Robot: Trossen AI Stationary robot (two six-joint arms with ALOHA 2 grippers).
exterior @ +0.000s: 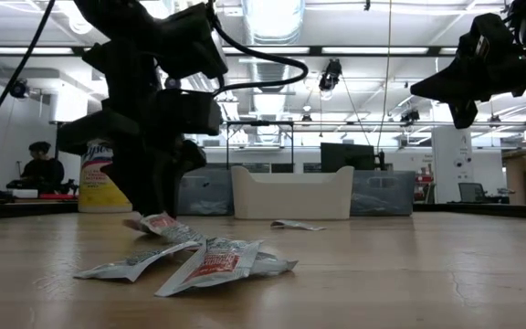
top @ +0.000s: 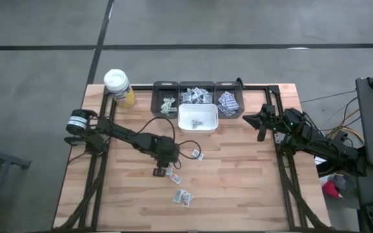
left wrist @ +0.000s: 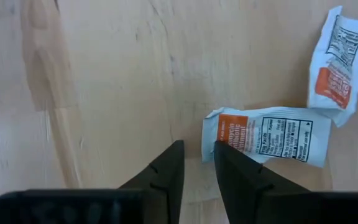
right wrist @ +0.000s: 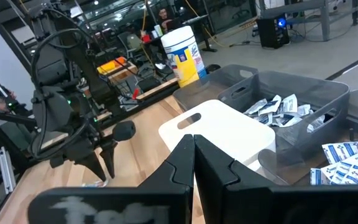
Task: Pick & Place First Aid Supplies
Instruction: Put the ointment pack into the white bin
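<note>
Seen from above, the left gripper [top: 162, 169] hung low over the wooden table [top: 251, 188], centre-left of the frame, its fingers [left wrist: 166, 177] slightly parted and holding nothing. An orange-printed packet [left wrist: 269, 135] lay just beside the fingertips; more packets [top: 182, 197] lay scattered below. The right gripper [top: 262, 122], closed and empty, waited at right. This looked like the reaching step; next, the fingers would need to straddle the packet's edge, then carry it to the white bin [top: 197, 119].
</note>
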